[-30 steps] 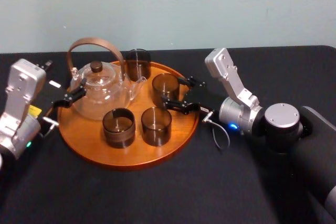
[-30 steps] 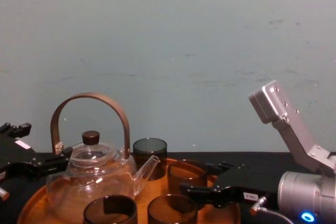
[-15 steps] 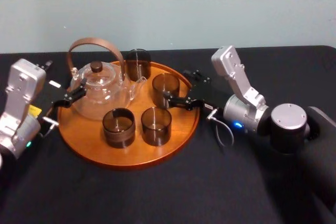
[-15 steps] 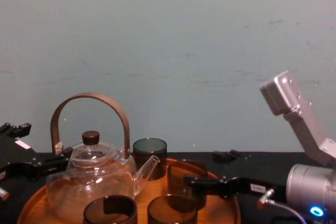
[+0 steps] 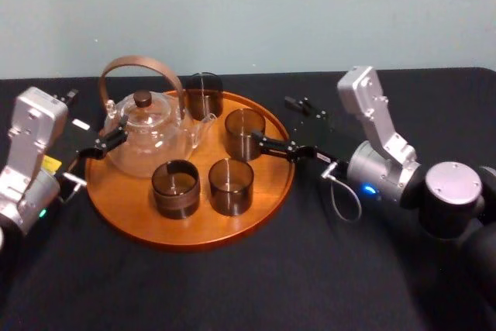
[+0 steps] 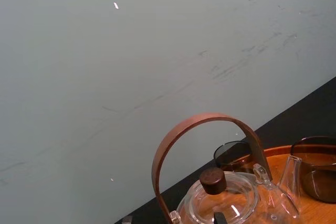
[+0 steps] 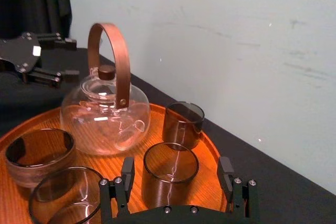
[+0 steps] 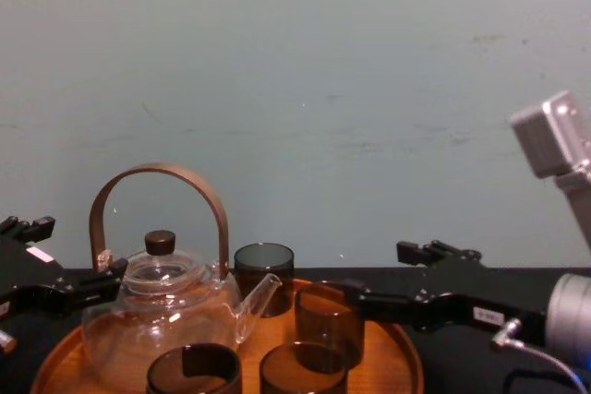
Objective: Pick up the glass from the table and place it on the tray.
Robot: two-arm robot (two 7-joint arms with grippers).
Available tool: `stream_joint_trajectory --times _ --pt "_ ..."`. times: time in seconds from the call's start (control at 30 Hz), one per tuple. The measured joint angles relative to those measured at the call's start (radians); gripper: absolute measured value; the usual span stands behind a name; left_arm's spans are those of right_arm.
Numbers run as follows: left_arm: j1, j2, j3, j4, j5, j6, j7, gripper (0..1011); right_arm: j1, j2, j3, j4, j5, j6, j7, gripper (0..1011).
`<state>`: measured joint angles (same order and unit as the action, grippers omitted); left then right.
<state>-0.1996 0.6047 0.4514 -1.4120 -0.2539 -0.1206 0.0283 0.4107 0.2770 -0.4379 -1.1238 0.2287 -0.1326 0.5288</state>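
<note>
**A:** What is the right gripper doing?

**B:** The right gripper [image 5: 270,118] is spread wide and grips nothing. It hangs low over the right rim of the tray [image 5: 132,207], with its arm reaching in from the right.

**A:** And the glass?

**B:** The glass [image 5: 244,133] stands upright on the right part of the tray, with no finger closed on it. The near fingertip [image 5: 257,139] lies just beside its wall, and I cannot tell whether the two touch. The far finger is well apart from it, out over the table [image 5: 232,284]. In the right wrist view the glass shows between the two fingers.

**A:** What else is on the tray?

**B:** A clear teapot [image 5: 147,133] with a brown hoop handle sits on the left part, its spout pointing toward the glass. A back glass [image 5: 202,92] stands by the far rim. Two front glasses [image 5: 175,187] stand side by side nearer the robot.

**A:** And the other arm?

**B:** The left gripper [image 7: 73,56] sits at the tray's left rim beside the teapot. Its fingers are also apart and hold nothing.

**A:** And under it all?

**B:** The tray rests on the black table.
</note>
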Motion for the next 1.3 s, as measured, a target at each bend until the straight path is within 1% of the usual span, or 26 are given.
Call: stream_joint_trajectory --times 0.13,0.2,0.33,0.53,0.57,0.73,0.83,1.03,1.2,1.3 --pt "0.000 0.000 0.000 0.000 0.000 0.000 0.000 1001 -0.046 0.031 0.014 -0.076 0.018 0.001 -0.005 1002" --pt "0.000 0.000 0.000 0.000 0.000 0.000 0.000 1001 -0.060 0.041 0.019 -0.098 0.024 0.000 -0.007 1002" --pt "0.000 0.000 0.000 0.000 0.000 0.000 0.000 1001 -0.110 0.074 0.039 -0.165 0.045 -0.006 -0.012 1002" --pt "0.000 0.000 0.000 0.000 0.000 0.000 0.000 1001 -0.165 0.111 0.067 -0.223 0.059 -0.009 -0.030 1002" --pt "0.000 0.000 0.000 0.000 0.000 0.000 0.000 1001 -0.165 0.111 0.067 -0.223 0.059 -0.009 -0.030 1002" --pt "0.000 0.000 0.000 0.000 0.000 0.000 0.000 1002 -0.202 0.136 0.099 -0.249 0.067 -0.008 -0.055 1002" --pt "0.000 0.000 0.000 0.000 0.000 0.000 0.000 1001 -0.213 0.140 0.115 -0.249 0.073 -0.008 -0.066 1002" --pt "0.000 0.000 0.000 0.000 0.000 0.000 0.000 1001 -0.228 0.142 0.147 -0.236 0.090 -0.016 -0.078 1002" --pt "0.000 0.000 0.000 0.000 0.000 0.000 0.000 1001 -0.234 0.140 0.166 -0.223 0.090 -0.018 -0.093 1002" --pt "0.000 0.000 0.000 0.000 0.000 0.000 0.000 1001 -0.237 0.138 0.173 -0.216 0.076 -0.018 -0.107 1002"
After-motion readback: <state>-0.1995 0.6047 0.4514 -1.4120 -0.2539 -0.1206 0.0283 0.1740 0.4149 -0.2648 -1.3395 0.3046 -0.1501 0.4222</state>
